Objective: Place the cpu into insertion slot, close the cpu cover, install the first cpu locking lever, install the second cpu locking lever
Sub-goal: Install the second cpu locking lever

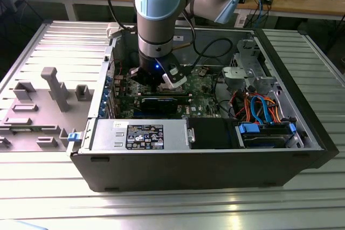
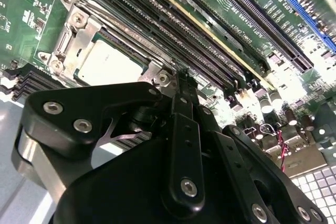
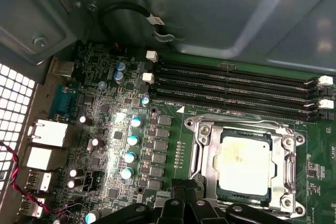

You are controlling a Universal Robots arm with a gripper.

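Ribbed aluminium plates form the counter, and an opened computer case lies on it with its side panel off; a grey fixture block sits on the counter toward the exterior view's left. Inside the case a green circuit board lies flat, with long black memory slots running along one side of the socket. The arm, with its pale blue joint covers, reaches down into the case, and the gripper hangs just over the board beside the socket.

The cpu already sits in the insertion slot, its silver-grey top showing flat and square through the cut-out. The cpu cover lies closed over it, its frame resting around the chip's edges. In the second wrist view the same cpu is seen just beyond the gripper's tip, framed by the cover.

The gripper's black fingers look pressed together into one narrow blade with nothing between them, the tip close to the socket's edge nearest the memory slots. Whether the tip touches a lever wire cannot be told.
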